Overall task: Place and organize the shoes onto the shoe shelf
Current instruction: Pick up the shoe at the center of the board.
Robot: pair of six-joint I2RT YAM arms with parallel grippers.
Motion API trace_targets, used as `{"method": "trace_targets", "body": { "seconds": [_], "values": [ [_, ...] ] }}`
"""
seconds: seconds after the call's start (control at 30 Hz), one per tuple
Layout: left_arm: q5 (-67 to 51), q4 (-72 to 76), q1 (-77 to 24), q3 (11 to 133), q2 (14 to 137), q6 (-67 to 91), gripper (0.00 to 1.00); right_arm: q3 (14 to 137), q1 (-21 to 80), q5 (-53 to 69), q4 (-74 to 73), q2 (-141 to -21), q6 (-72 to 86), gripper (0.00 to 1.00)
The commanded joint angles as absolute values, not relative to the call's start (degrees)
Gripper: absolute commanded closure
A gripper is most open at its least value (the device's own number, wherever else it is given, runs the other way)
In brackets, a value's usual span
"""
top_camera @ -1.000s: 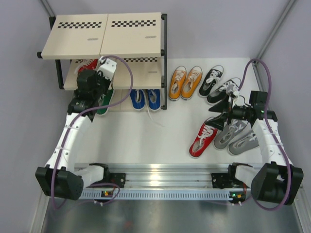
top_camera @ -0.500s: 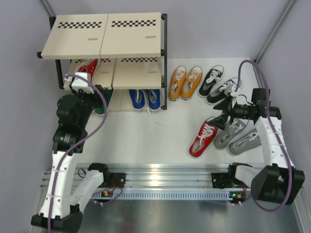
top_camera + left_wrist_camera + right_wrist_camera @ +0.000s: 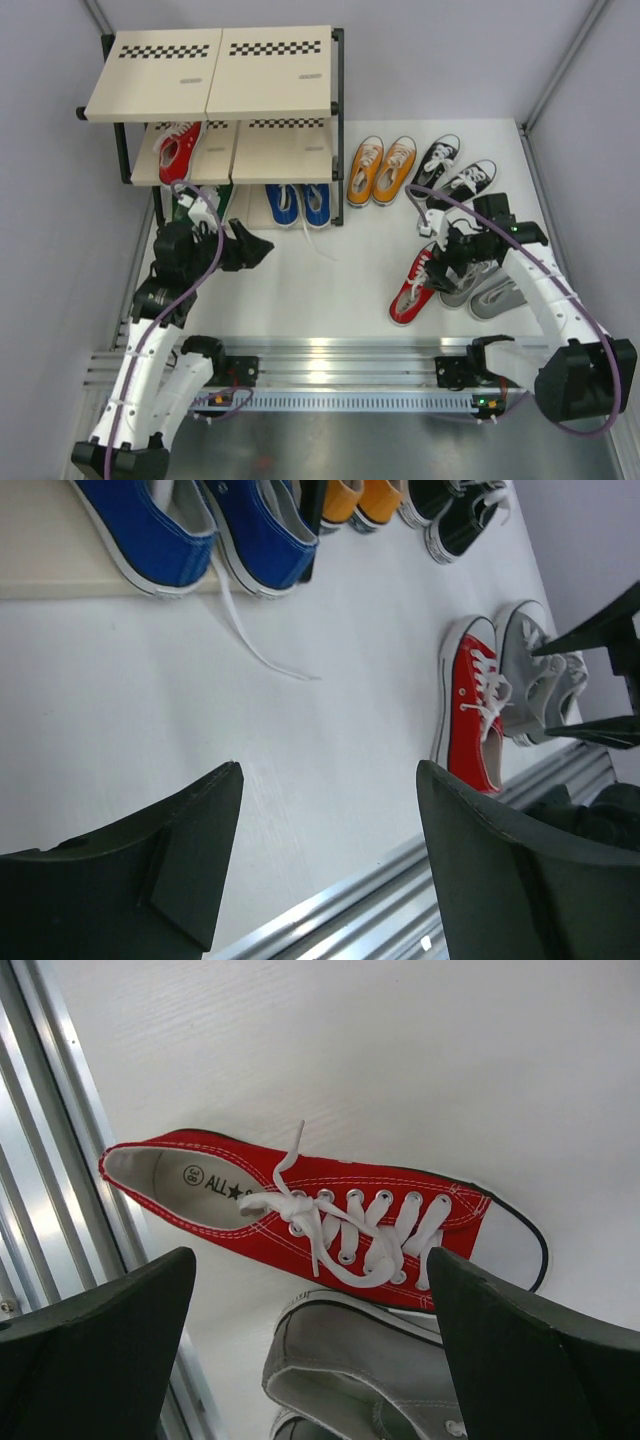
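Right fingers (image 3: 110, 1330), spread over the red sneaker (image 3: 330, 1220), may snag its loose lace (image 3: 290, 1160) or clip the grey sneaker (image 3: 360, 1360) just beside it; left fingers (image 3: 150, 870) hang spread, empty.

The shoe shelf (image 3: 220, 75) stands in the upper left of the frame, with one red shoe (image 3: 178, 148) on its middle board. A green pair (image 3: 215, 200) and a blue pair (image 3: 284, 204) poke out at the bottom. Right of it on the desk (image 3: 320, 270) sit an orange pair (image 3: 366, 172) and a black pair (image 3: 440, 158). Lower right, the right gripper (image 3: 440, 268) hangs over a second red shoe (image 3: 412, 290) beside the grey pair (image 3: 497, 299). The left gripper (image 3: 255, 250) hovers over bare desk, centre left.
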State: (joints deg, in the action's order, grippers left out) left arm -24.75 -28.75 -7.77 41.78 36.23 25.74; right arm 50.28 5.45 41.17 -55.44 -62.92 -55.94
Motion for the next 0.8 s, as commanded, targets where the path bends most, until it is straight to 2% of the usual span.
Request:
{"method": "trace_targets", "body": {
  "seconds": [0.0, 0.07, 0.17, 0.27, 0.37, 0.5, 0.77],
  "values": [
    [-28.93, -27.16, -10.97, 40.61, 36.21, 30.58, 0.25, 50.18, 8.35, 32.09, -44.58, -63.10, -46.60, 0.01],
    [-26.04, -26.90, -14.48, 40.34, 37.52, 31.37, 0.25, 50.27, 8.35, 30.24, -40.88, -64.50, -43.69, 0.01],
    [-18.21, -24.27, -25.28, 39.29, 40.68, 34.00, 0.25, 49.75, 7.74, 29.18, -36.84, -67.23, -39.03, 0.01],
    [-6.97, -18.39, -42.73, 37.71, 44.64, 36.64, 0.25, 50.27, 4.50, 31.11, -35.07, -69.78, -36.92, 0.01],
    [-0.98, -10.39, -52.17, 36.13, 49.99, 38.84, 0.25, 51.67, 0.97, 33.92, -34.98, -73.46, -36.74, 0.00],
    [3.07, -1.42, -58.35, 36.56, 57.99, 40.08, 0.25, 53.43, -3.07, 37.08, -35.51, -77.25, -36.65, 0.00],
    [8.26, 9.49, -63.27, 44.45, 76.80, 39.73, 0.25, 53.88, -4.04, 41.92, -34.98, -80.16, -34.98, 0.01]
  ]
}}
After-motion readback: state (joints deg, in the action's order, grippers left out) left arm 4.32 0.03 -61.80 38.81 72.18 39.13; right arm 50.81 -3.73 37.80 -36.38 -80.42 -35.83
